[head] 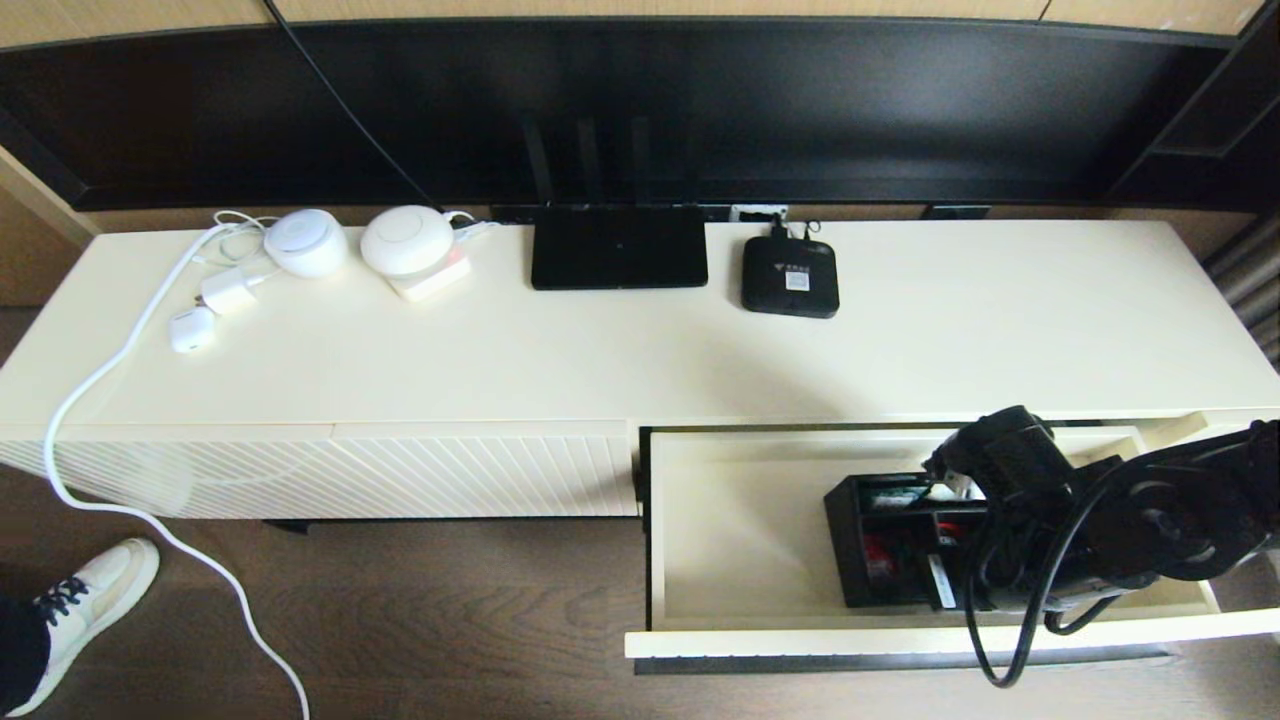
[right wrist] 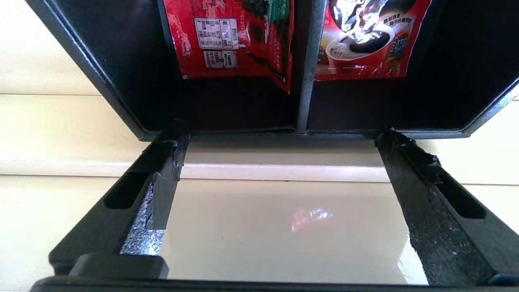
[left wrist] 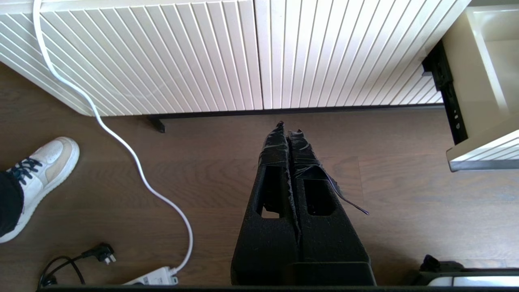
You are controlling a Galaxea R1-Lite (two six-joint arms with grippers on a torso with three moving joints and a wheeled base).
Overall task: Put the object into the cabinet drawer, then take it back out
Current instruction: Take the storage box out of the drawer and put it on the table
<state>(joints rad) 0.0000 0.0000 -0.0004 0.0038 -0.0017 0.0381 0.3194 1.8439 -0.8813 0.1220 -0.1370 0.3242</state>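
Observation:
The black organizer box (head: pixel 880 545) rests inside the pulled-out cabinet drawer (head: pixel 740 540), towards its right half. Red packets (right wrist: pixel 235 40) lie in its compartments. My right gripper (right wrist: pixel 279 138) is open, its fingertips (right wrist: pixel 172 142) spread wide at the rim of the organizer box (right wrist: pixel 243 105), with only the cream floor of the drawer (right wrist: pixel 284 227) between the fingers. The right arm (head: pixel 1060 520) hides the box's right part in the head view. My left gripper (left wrist: pixel 288 127) is shut and empty, parked low over the wooden floor in front of the cabinet.
On the cabinet top stand a flat black router (head: pixel 618 247), a small black set-top box (head: pixel 790 277) and white devices (head: pixel 405 240). A white cable (head: pixel 100 400) drops to the floor. A person's shoe (head: pixel 85 600) is at the left. The diagonal-ribbed panel (head: pixel 330 475) is closed.

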